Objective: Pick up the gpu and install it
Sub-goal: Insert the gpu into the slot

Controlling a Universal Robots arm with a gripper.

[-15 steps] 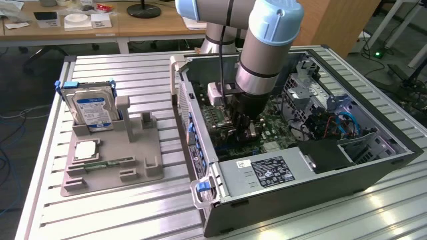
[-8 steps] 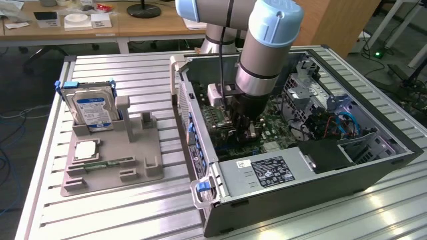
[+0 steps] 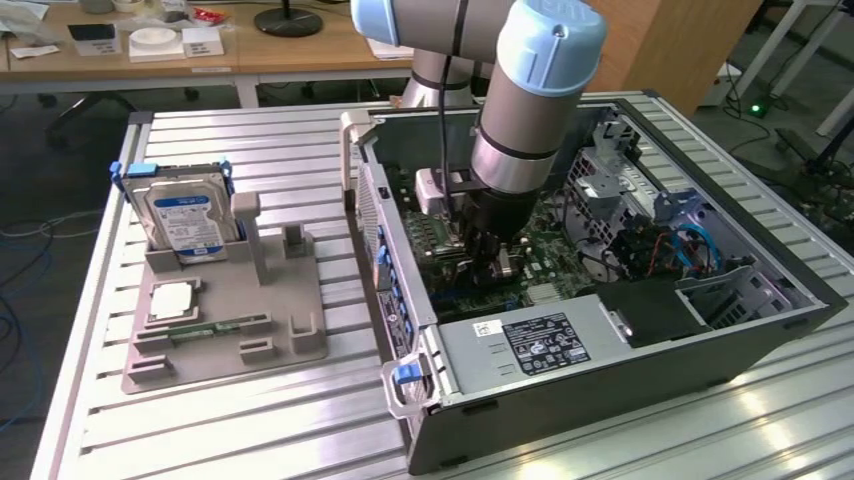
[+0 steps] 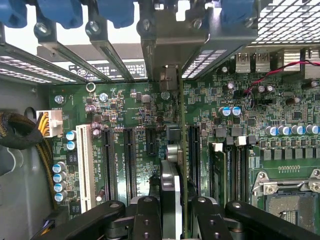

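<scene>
The gpu shows edge-on in the wrist view as a thin green board standing upright over the motherboard. Its silver end bracket reaches the case's rear slot openings. My gripper is shut on the card, one black finger on each side. In the exterior view my gripper is down inside the open computer case, low over the board. The card lines up between the black expansion slots; whether it sits in a slot I cannot tell.
A grey holder at the exterior view's left carries the hard drive, a RAM stick and a CPU chip. The power supply fills the case's near corner. A white slot and the CPU socket flank the card.
</scene>
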